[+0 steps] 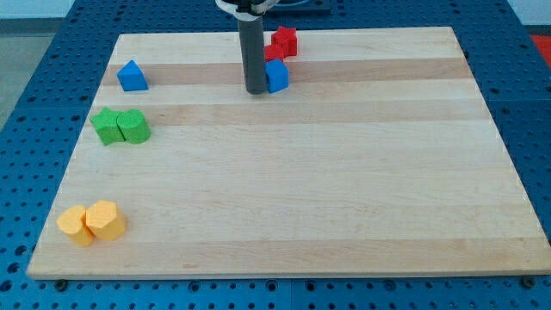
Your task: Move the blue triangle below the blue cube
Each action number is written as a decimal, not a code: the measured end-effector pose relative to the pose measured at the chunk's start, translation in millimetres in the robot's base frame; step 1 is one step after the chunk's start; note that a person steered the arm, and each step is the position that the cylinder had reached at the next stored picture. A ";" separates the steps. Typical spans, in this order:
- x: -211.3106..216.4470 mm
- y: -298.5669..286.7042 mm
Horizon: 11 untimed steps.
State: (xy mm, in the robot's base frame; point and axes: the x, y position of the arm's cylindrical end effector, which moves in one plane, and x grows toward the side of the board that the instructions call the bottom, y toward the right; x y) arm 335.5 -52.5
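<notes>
A pale wooden board fills most of the view, lying on a blue perforated table. The arm's dark rod comes down near the view's top centre; it carries no claw, so there is nothing to open or clench, and my tip rests just left of the blue cube, touching or nearly so. Two red blocks sit just above that cube. The blue triangle lies well apart, toward the view's left. Below it stand two green blocks, touching. Two yellow-orange blocks occupy the bottom left.
</notes>
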 end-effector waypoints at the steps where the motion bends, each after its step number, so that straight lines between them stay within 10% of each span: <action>1: -0.5 -61.4; 3: -78.5 -93.5; 5: -100.5 -252.0; 11: 16.5 -94.3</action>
State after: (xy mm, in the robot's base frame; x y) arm 352.0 -146.8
